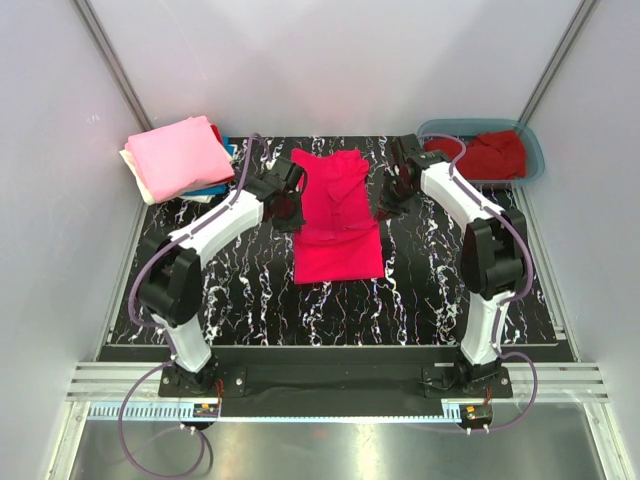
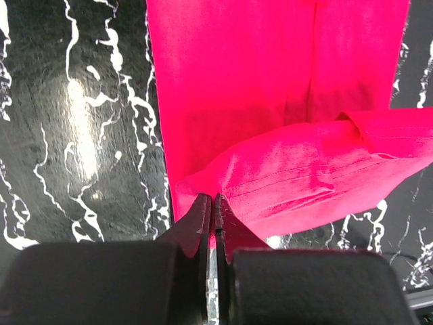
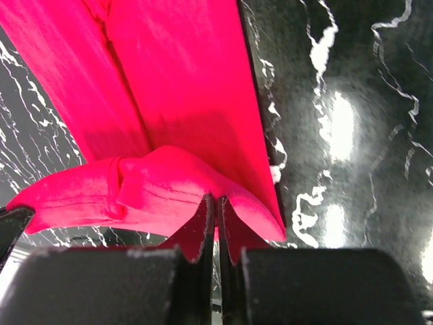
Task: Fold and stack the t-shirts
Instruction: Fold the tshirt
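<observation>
A bright pinkish-red t-shirt [image 1: 336, 215] lies lengthwise in the middle of the black marbled table [image 1: 250, 300], the part between my grippers lifted. My left gripper [image 1: 287, 198] is shut on the shirt's left edge [image 2: 223, 183]. My right gripper [image 1: 390, 192] is shut on its right edge [image 3: 176, 183]. A stack of folded shirts sits at the far left, light pink [image 1: 180, 155] on top, cream [image 1: 140, 178] and blue [image 1: 212, 188] beneath. A darker red shirt [image 1: 492, 155] lies crumpled in the teal tub.
The teal plastic tub [image 1: 535, 150] stands at the far right corner. White walls close in the table on three sides. A metal rail [image 1: 330, 380] runs along the near edge by the arm bases.
</observation>
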